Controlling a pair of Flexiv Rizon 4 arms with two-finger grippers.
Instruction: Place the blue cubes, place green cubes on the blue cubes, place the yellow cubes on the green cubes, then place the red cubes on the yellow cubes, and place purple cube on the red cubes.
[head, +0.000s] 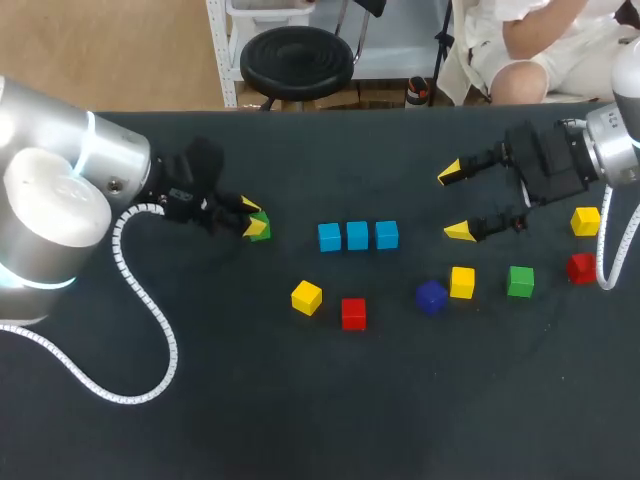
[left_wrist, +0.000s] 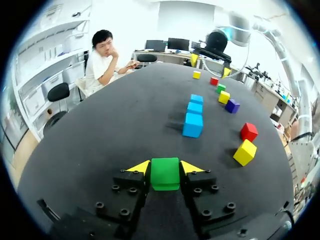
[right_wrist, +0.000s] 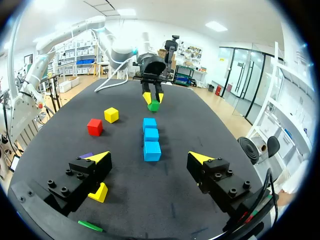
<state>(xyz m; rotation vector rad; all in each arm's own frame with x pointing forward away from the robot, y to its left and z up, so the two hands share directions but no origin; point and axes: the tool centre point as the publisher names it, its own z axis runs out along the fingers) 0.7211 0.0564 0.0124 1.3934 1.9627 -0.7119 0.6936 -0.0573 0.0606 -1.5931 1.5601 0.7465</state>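
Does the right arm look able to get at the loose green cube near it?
Probably yes: the right pincer is open and empty, and the loose green cube stands uncovered, apart from its neighbours.

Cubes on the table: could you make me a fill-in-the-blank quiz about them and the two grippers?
1. The left gripper is shut on a cube whose colour is ____.
2. The blue cubes lie side by side in a row of ____.
3. The right gripper holds nothing and is ____.
Missing words: green; three; open.
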